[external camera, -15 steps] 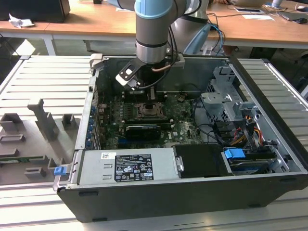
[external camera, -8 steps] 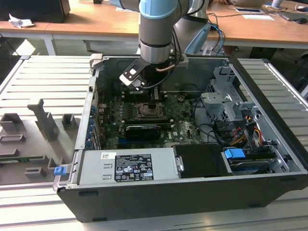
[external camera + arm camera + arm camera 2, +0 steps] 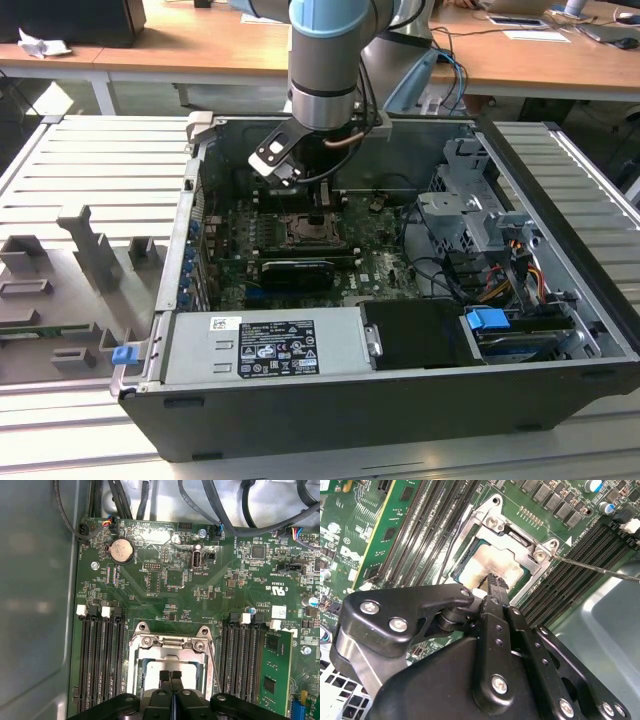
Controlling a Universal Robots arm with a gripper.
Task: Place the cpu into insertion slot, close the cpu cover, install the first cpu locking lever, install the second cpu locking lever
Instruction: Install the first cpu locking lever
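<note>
Now pincer (image 3: pixel 171 675), fingers together, over cpu (image 3: pixel 495 562) beneath cpu cover (image 3: pixel 170 643).

Slatted grey table (image 3: pixel 90 150): open computer case (image 3: pixel 400 410), grey fixtures (image 3: pixel 95 250).

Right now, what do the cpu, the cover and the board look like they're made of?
The cpu: metal face, pale silvery-grey with a dull sheen. The cover: bare sheet metal, probably steel, glinting along its edges. The board: green coated circuit laminate, apparently, slightly glossy with fine printed traces.
</note>
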